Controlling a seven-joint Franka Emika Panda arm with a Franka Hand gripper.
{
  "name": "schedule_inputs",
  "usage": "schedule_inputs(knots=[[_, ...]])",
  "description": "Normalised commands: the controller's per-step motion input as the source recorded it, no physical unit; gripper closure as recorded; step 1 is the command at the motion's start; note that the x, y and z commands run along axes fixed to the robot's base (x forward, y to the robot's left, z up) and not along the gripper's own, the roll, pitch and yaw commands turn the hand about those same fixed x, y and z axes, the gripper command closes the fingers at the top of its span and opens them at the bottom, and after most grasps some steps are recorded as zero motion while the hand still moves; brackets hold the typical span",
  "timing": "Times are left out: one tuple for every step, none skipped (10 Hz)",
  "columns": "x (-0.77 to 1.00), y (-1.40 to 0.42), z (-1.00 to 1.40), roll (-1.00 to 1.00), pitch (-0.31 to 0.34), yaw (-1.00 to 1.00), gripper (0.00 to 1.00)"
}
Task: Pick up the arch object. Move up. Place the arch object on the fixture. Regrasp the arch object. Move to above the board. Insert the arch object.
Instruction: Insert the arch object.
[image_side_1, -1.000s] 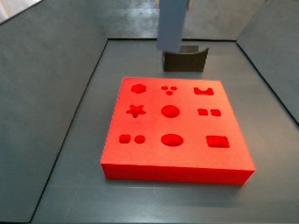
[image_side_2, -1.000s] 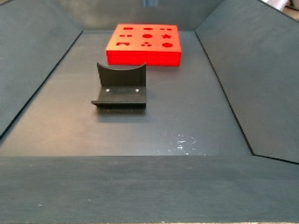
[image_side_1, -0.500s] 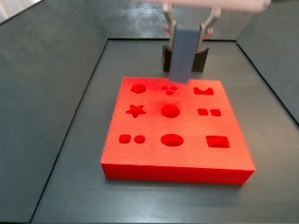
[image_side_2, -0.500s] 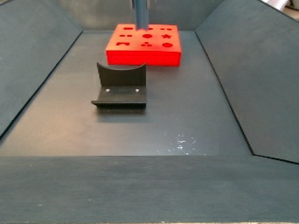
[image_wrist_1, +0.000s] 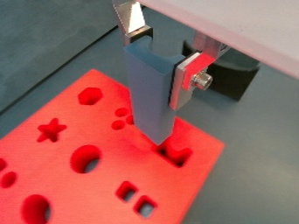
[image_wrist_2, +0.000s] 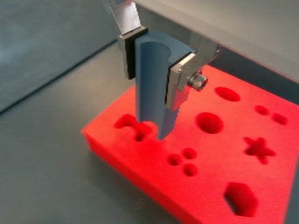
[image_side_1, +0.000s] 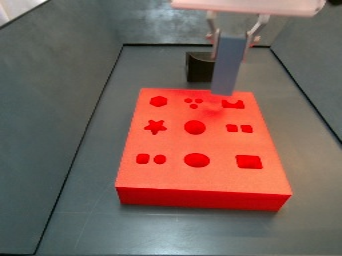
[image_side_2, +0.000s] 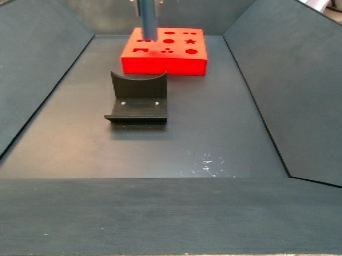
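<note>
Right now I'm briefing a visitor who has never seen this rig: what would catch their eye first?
The bright red board with its shape cutouts dominates the dark floor. Above its arch cutout, the gripper holds the pale blue-grey arch object upright, lower end close over the recess. The dark fixture stands apart from the board.

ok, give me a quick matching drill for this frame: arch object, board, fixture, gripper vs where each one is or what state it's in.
Things:
1. arch object
2. board
3. fixture
4. gripper

States:
A. flat on the floor, bright red, cutouts in its top
B. shut on the held piece, above the board's arch cutout
C. held upright, lower end just over the arch cutout
D. on the floor apart from the board, nothing on it

Pairs: 1-C, 2-A, 3-D, 4-B
</note>
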Motion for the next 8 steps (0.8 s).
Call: schedule_inputs(knots=[[0.33,0.06,-0.03,0.0,0.019,0.27,1.0],[0.0,0.0,-0.14,0.0,0.0,0.08,1.0],[0.0,-0.02,-0.15,0.01,0.0,0.14,1.0],[0.0,-0.04,-0.16,0.01,-0.003,0.15,1.0],[0.0,-0.07,-0.15,0.02,-0.003,0.2,1.0],[0.0,-0.14,0.0,0.04,0.0,0.17,1.0],[0.12,-0.14,0.02,0.11,0.007,0.1,1.0],[0.34,-0.11,0.03,0.09,0.031,0.0,1.0]])
